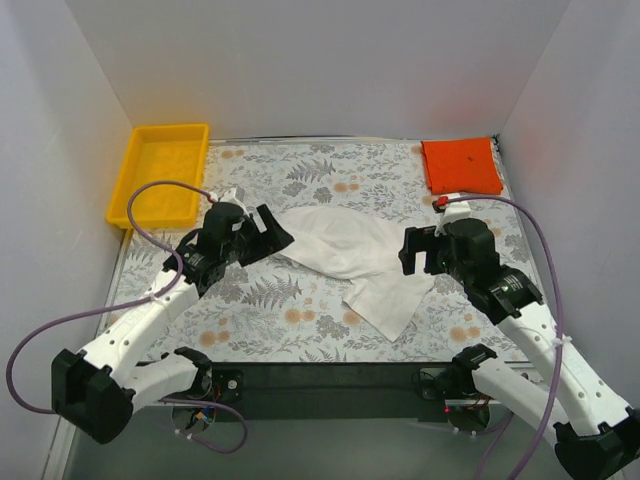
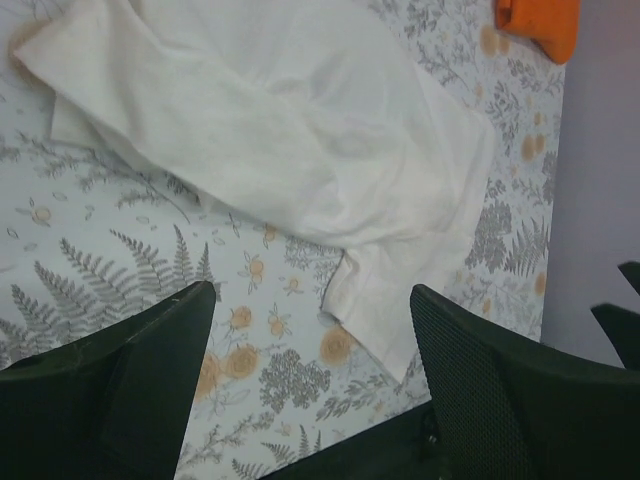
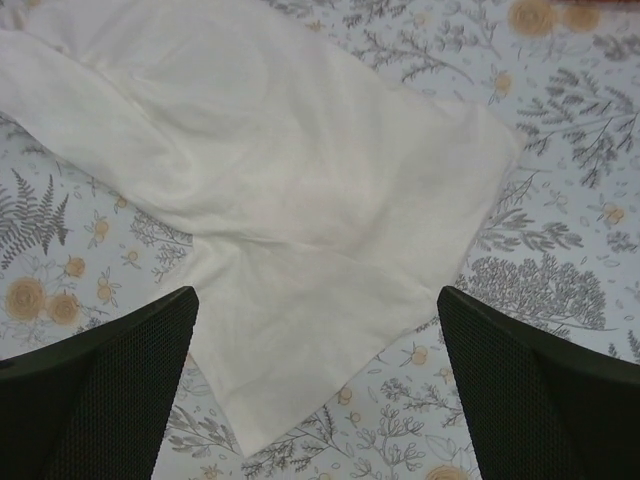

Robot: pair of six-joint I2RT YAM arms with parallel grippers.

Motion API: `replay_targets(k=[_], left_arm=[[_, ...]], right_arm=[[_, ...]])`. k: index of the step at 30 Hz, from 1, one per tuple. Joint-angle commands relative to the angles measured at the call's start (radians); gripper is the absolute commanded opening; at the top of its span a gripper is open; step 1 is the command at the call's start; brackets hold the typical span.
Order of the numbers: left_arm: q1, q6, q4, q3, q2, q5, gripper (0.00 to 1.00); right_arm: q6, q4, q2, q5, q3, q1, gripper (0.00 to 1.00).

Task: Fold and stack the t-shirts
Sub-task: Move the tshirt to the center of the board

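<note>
Floral table (image 1: 262, 322); white shirt (image 1: 340, 246) crumpled mid-table; left gripper (image 1: 276, 232), right gripper (image 1: 408, 252) open beside edges.

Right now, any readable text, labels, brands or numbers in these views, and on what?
No text can be read.
The white t-shirt shows only plain cloth, no print.
The orange t-shirt, the yellow tray and the floral table cover bear no lettering that I can make out.

Floral-print worktop (image 1: 300, 330) with grey ferns and orange blooms, crumpled white shirt (image 1: 350, 255) lying across its middle, one end trailing toward the near edge, orange shirt (image 1: 461, 166) folded square at the far right corner, yellow tray (image 1: 168, 129) at the far left corner, well apart from both
</note>
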Motion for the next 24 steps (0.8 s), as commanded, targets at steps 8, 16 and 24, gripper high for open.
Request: replay_targets(k=[8,16,24], left_arm=[[-0.046,-0.13,-0.032,-0.209,-0.072,0.088,0.73],[-0.054,-0.061,-0.016,-0.131,0.068,0.097,0.73],[-0.056,-0.006,-0.019,-0.093,0.102,0.097,0.73]], right_arm=[[0.172,-0.05,0.173,0.034,-0.121,-0.023,0.76],[0.21,0.045,0.315,-0.004,-0.16,-0.209,0.57],[0.278,0.198,0.386,-0.168,-0.225,-0.373,0.5]])
